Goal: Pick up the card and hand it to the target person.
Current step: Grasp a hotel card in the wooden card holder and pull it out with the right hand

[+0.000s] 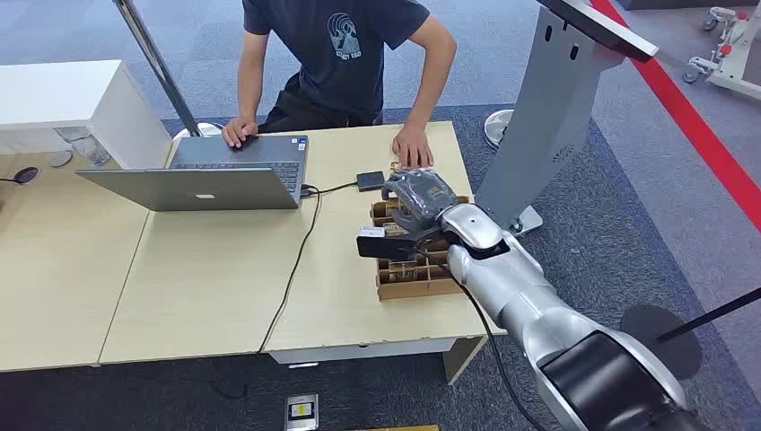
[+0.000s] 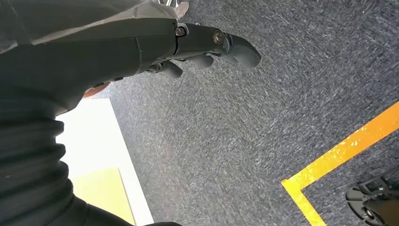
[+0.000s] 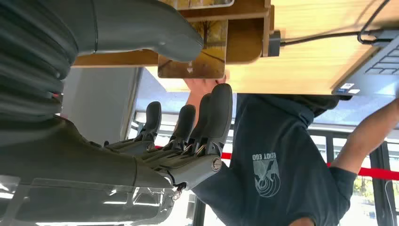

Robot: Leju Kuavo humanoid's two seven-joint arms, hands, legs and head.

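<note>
A wooden card holder stands on the table's right part, with cards upright in its slots. My right hand hovers over its far end. In the right wrist view a card with a yellowish picture sticks out of the holder. My thumb lies against the card's face, and the straight fingers stand just off its other side. The person sits across the table, one hand flat beside the holder. My left hand hangs over the carpet, holding nothing.
An open laptop sits left of the table's middle, with the person's other hand on it. A cable runs from it to a small black box near the holder. A grey stand rises right of the table.
</note>
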